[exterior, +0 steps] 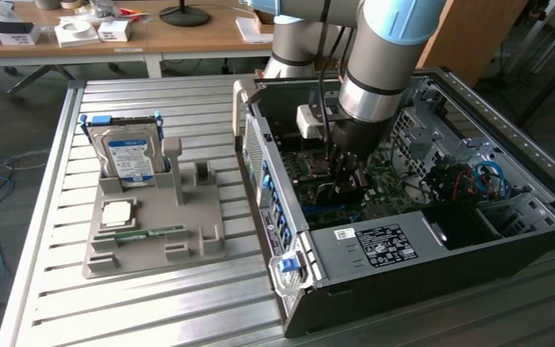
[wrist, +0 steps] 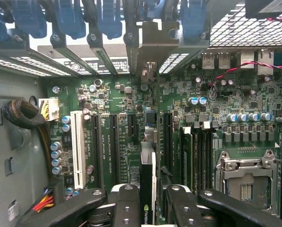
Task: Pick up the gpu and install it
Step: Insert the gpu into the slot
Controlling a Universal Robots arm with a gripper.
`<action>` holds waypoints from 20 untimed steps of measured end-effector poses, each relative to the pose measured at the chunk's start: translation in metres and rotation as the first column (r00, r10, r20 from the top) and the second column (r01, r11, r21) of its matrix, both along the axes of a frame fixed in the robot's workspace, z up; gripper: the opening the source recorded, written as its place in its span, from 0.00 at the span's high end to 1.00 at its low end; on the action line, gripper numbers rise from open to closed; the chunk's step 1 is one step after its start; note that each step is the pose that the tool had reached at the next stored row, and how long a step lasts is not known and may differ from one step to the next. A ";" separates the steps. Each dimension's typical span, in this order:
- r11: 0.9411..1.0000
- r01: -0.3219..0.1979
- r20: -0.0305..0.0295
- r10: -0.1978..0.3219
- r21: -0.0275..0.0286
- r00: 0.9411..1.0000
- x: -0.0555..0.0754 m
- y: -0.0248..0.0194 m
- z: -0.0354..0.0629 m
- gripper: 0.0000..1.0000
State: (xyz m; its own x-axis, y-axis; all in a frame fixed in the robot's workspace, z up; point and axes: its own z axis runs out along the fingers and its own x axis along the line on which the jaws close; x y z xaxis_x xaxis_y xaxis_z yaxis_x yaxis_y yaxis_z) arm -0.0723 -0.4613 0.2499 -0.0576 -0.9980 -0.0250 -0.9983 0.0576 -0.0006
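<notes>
Insertion step: claw (wrist: 150, 204) clamped on gpu (wrist: 147, 172), held edge-on over motherboard (wrist: 131, 101) inside open computer case (exterior: 509, 116), exterior view's right. Calls for lining up with slot (wrist: 113, 146), straight downward press.

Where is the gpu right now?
In the wrist view the gpu is gripped edge-on by the tool, over the motherboard's expansion slots, inside the open computer case on the exterior view's right.

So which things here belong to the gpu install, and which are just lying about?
In the job: gpu, clamped in the gripper; motherboard; computer case.
Lying about: hard drive; memory stick; grey holder.
</notes>
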 end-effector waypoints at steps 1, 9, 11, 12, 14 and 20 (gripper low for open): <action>1.000 0.000 0.000 0.000 0.000 1.000 0.000 0.0000 0.0000 0.74; 1.000 -0.003 0.003 0.003 0.001 1.000 0.000 0.0003 0.0005 0.74; 1.000 -0.006 0.003 0.006 0.001 1.000 0.000 0.0002 0.0006 0.74; 1.000 -0.006 0.003 0.006 0.001 1.000 0.000 0.0001 0.0007 0.74; 1.000 -0.006 0.004 0.006 0.001 1.000 0.000 0.0002 0.0007 0.74; 1.000 -0.006 0.007 0.006 0.003 1.000 0.000 0.0001 0.0020 0.74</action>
State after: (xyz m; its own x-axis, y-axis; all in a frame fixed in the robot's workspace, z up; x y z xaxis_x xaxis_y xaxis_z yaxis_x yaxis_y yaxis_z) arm -0.0726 -0.4612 0.2519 -0.0514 -0.9983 -0.0284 -0.9986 0.0516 -0.0074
